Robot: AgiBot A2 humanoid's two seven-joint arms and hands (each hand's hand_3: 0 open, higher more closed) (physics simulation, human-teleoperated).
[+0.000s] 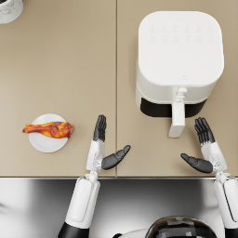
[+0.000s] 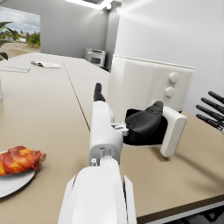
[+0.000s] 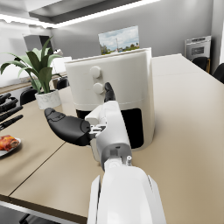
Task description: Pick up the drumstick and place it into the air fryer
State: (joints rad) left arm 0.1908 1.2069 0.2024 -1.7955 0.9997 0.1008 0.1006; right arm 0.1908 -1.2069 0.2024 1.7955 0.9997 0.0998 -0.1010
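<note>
One drumstick (image 1: 49,129) lies across one small white plate (image 1: 45,144), near the left edge of the worktop (image 1: 60,69) and close to its front edge. One white air fryer (image 1: 179,60) stands toward the right side of the worktop, its drawer shut, with the white handle (image 1: 177,118) pointing at the front edge and the dark drawer front showing behind it. Two hands are in view. The left hand (image 1: 103,146) is over the worktop between the plate and the air fryer, fingers straight and thumb spread wide, holding nothing. The right hand (image 1: 204,148) is just right of the handle, spread in the same way and equally empty. Neither hand touches the drumstick or the fryer.

At the far left corner of the worktop the head view catches part of one white pot (image 1: 9,9); the right wrist view shows a green plant (image 3: 37,70) in a white pot. The wrist views show the two round knobs (image 2: 171,85) on the fryer's front, which the head view also shows, just above the handle. The left wrist view also shows papers (image 2: 43,64) lying farther along the worktop, and the right wrist view a framed picture (image 3: 119,40) on the wall.
</note>
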